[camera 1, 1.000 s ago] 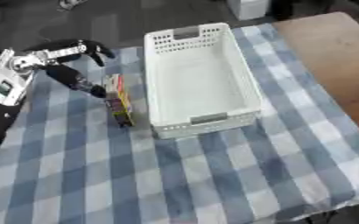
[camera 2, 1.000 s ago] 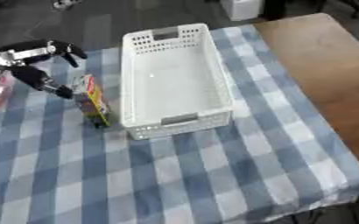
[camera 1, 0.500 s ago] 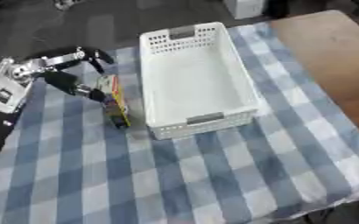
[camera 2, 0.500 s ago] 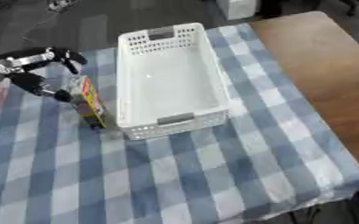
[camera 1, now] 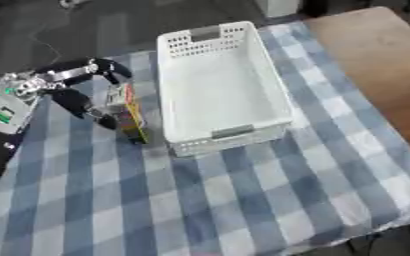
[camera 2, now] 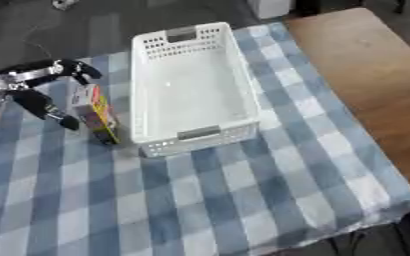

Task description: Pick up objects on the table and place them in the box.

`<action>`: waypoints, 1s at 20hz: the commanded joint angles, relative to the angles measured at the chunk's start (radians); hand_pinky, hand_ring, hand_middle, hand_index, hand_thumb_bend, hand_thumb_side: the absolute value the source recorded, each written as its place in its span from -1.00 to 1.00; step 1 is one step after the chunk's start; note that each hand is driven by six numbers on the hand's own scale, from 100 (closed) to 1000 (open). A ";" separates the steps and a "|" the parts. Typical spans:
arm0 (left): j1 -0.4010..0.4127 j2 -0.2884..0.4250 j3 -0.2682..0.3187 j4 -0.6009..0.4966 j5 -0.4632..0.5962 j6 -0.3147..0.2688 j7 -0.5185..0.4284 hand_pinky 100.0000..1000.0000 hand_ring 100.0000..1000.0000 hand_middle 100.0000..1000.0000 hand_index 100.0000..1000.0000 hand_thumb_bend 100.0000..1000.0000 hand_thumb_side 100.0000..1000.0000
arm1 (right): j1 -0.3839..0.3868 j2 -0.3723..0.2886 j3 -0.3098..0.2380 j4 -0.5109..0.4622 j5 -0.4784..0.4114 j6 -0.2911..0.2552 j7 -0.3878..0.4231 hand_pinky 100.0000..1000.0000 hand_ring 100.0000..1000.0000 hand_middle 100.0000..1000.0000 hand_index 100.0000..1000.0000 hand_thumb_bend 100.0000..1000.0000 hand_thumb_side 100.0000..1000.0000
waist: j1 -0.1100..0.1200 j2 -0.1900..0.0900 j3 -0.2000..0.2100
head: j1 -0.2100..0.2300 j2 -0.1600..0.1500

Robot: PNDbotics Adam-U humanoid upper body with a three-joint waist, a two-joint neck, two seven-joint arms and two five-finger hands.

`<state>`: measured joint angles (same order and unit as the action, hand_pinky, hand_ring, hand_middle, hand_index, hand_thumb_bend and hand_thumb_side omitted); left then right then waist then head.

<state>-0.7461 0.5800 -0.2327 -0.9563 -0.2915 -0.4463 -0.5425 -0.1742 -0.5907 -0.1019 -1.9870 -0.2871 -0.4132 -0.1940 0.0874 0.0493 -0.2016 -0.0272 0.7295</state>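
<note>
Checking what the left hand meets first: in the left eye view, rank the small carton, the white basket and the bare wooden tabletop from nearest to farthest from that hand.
From the left hand:
1. Small carton, right beside the fingers, on the checked cloth.
2. White basket, just past the carton, toward the middle.
3. Bare wooden tabletop, at the far right edge.

One white basket (camera 1: 222, 85), one small carton (camera 1: 128, 114), one checked tablecloth (camera 1: 243, 200), one hand (camera 1: 64, 85)

Only the left arm is seen, at the bench's left edge. Its forearm (camera 1: 5, 107) is cased in silver-grey, marked with small green and dark spots that cannot be read. The left hand (camera 1: 64, 85) is built of silver metal parts with black fingers (camera 1: 103, 67).
</note>
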 commanded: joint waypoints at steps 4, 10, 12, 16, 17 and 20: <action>-0.005 0.012 0.012 0.007 -0.033 -0.016 0.023 0.44 0.12 0.55 0.62 0.87 -0.02 | -0.019 -0.034 -0.009 -0.013 -0.008 0.001 -0.001 -0.37 0.00 0.35 0.26 -0.36 0.71 | -0.003 -0.009 -0.003 | -0.009 0.008; -0.010 0.013 0.019 0.017 -0.086 -0.003 0.056 -0.03 -0.11 0.39 0.58 0.86 -0.03 | -0.021 -0.032 -0.014 -0.013 -0.010 0.003 -0.003 -0.37 0.00 0.35 0.26 -0.36 0.71 | -0.003 -0.008 -0.004 | -0.011 0.019; -0.012 0.010 0.022 0.019 -0.101 0.000 0.074 -0.06 -0.14 0.37 0.59 0.85 0.01 | -0.021 -0.032 -0.015 -0.013 -0.011 0.003 -0.005 -0.37 0.00 0.35 0.26 -0.36 0.71 | -0.003 -0.008 -0.005 | -0.011 0.020; -0.016 0.006 0.022 0.020 -0.127 0.005 0.116 -0.08 -0.14 0.34 0.57 0.84 0.03 | -0.021 -0.033 -0.015 -0.013 -0.012 0.004 -0.005 -0.37 0.00 0.35 0.26 -0.36 0.71 | -0.003 -0.008 -0.005 | -0.012 0.021; -0.017 0.004 0.022 0.021 -0.133 0.007 0.127 -0.05 -0.13 0.34 0.56 0.84 0.05 | -0.021 -0.033 -0.015 -0.013 -0.013 0.004 -0.005 -0.37 0.00 0.35 0.26 -0.36 0.71 | -0.003 -0.008 -0.005 | -0.013 0.021; -0.018 -0.004 0.023 0.028 -0.138 0.017 0.160 0.09 -0.11 0.35 0.54 0.84 0.10 | -0.023 -0.033 -0.014 -0.013 -0.014 0.005 -0.002 -0.37 0.00 0.35 0.26 -0.36 0.71 | -0.002 -0.007 -0.007 | -0.016 0.022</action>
<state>-0.7409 0.5623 -0.2247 -0.9221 -0.4231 -0.4331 -0.3984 -0.1830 -0.5907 -0.1055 -1.9870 -0.2979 -0.4086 -0.1978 0.0896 0.0504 -0.2075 -0.0349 0.7477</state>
